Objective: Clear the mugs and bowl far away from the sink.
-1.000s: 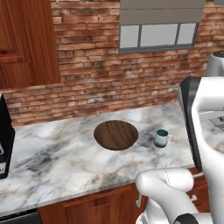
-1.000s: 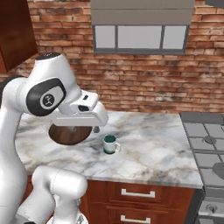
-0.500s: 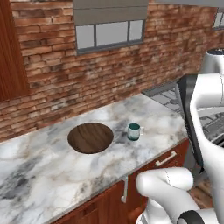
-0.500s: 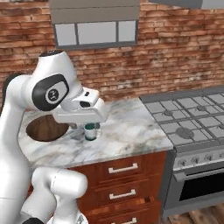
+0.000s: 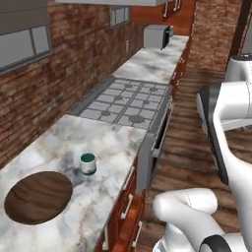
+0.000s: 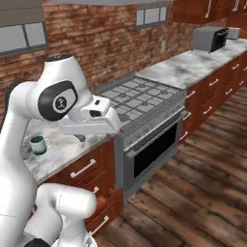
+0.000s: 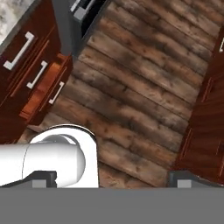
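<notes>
Well away from the jaws, on the marble counter (image 5: 106,142): teal mug (image 5: 88,163) beside wooden bowl (image 5: 38,197). Gripper (image 7: 109,183) spread wide, empty, aimed at plank floor (image 7: 144,87).

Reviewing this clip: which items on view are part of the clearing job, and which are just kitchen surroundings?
Part of the job:
- mug, teal, standing on the marble counter
- bowl, dark wood, beside the mug

Just surroundings:
- stove
- microwave
- window
- slightly open drawer
</notes>
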